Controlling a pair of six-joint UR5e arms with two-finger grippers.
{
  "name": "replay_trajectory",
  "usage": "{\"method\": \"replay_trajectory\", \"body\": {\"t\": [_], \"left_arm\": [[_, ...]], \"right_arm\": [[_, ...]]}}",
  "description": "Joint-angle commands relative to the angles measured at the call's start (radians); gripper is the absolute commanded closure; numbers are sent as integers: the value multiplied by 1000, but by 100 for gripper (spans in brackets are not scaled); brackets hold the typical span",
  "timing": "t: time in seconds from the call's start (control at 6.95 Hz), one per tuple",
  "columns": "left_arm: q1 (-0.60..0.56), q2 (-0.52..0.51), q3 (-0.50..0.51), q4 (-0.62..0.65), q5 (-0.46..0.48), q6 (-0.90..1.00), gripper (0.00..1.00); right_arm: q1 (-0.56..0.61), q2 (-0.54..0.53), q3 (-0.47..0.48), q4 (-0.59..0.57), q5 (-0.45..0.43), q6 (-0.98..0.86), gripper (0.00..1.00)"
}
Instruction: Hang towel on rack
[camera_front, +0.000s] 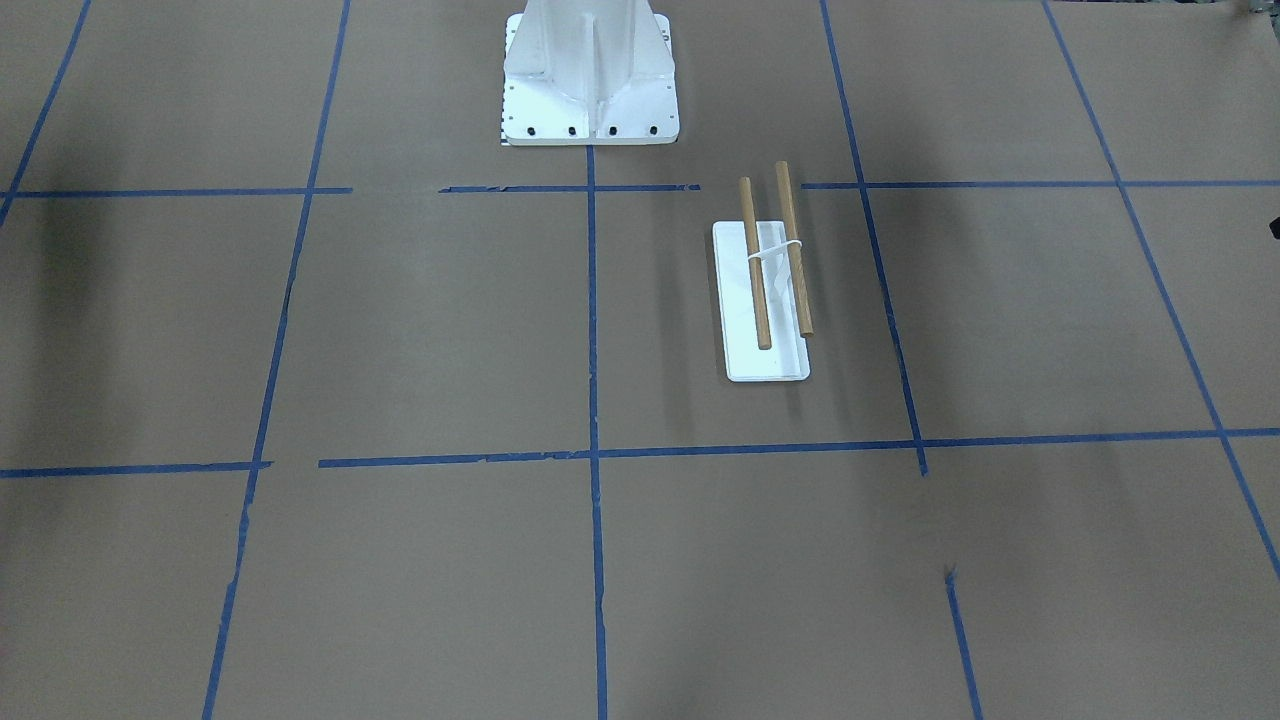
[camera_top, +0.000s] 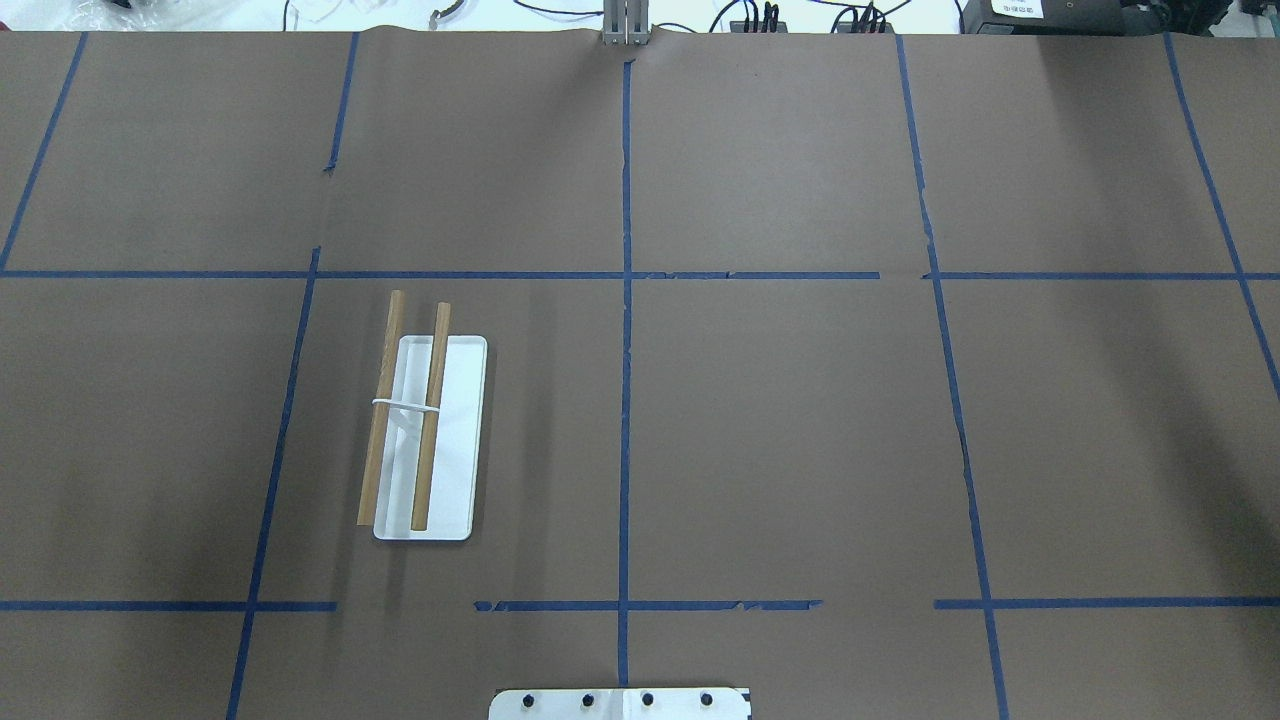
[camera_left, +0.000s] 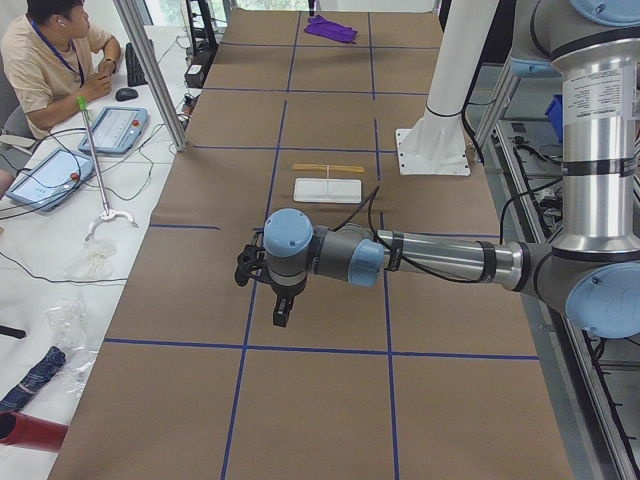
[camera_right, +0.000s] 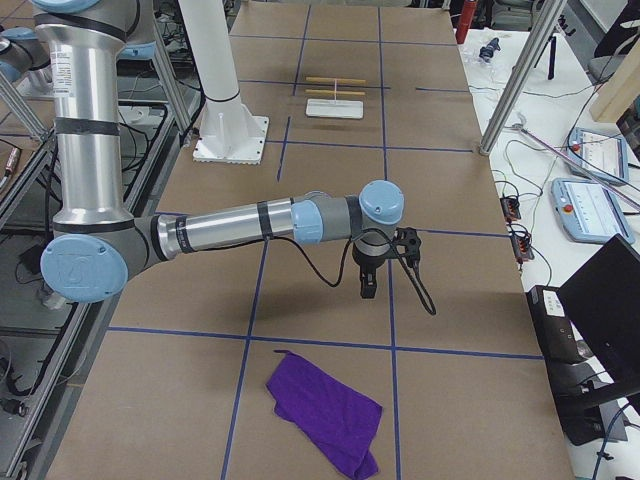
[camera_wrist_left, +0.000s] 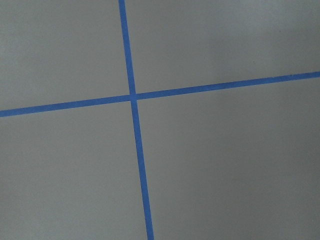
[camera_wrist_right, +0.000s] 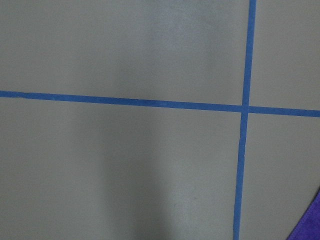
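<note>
Black right tool (camera_right: 367, 288) hangs over bare bench (camera_right: 450, 400), mid-frame; whether it or the left tool (camera_left: 283, 312) is clenched, I cannot tell. The purple towel (camera_right: 325, 412) lies ungrasped at bottom centre, well apart from the rack (camera_right: 335, 100) at top centre. This looks like the reaching stage; the next move calls for dropping onto a towel edge.

Left arm (camera_left: 440, 258), silver tube with blue joint caps, stretched out level, left pincer (camera_left: 282, 312), black, two-finger, pointing straight down, right arm (camera_right: 230, 222) likewise level, right pincer (camera_right: 367, 288) pointing down, opening of both indiscernible
</note>
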Motion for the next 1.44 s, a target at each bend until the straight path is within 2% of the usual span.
{"method": "replay_trajectory", "body": {"t": [0.0, 0.14, 0.29, 0.58, 0.72, 0.86, 1.01, 1.29], "left_arm": [[1, 2, -9, -11, -8, 0, 0], [3, -2, -10, -12, -10, -5, 0], [3, -11, 7, -12, -10, -8, 0], [3, -12, -2, -14, -106, -8, 0], [3, -14, -2, -14, -106, -9, 0], [3, -21, -3, -14, -108, -11, 0], [3, -23, -3, -14, -108, -11, 0], [3, -29, -5, -14, -108, -11, 0]], "right_arm": [[-1, -22, 2, 66, 39, -2, 0], [-13, -33, 2, 97, 42, 4, 0], [-83, -36, 21, 117, 58, 17, 0], [-93, -62, 11, 128, 45, 28, 0], [-81, -60, -54, 129, 2, -20, 0], [-40, -18, -143, 128, -45, -151, 0], [5, 4, -235, 129, -49, -283, 0], [121, 163, -546, 131, -50, -513, 0]]}}
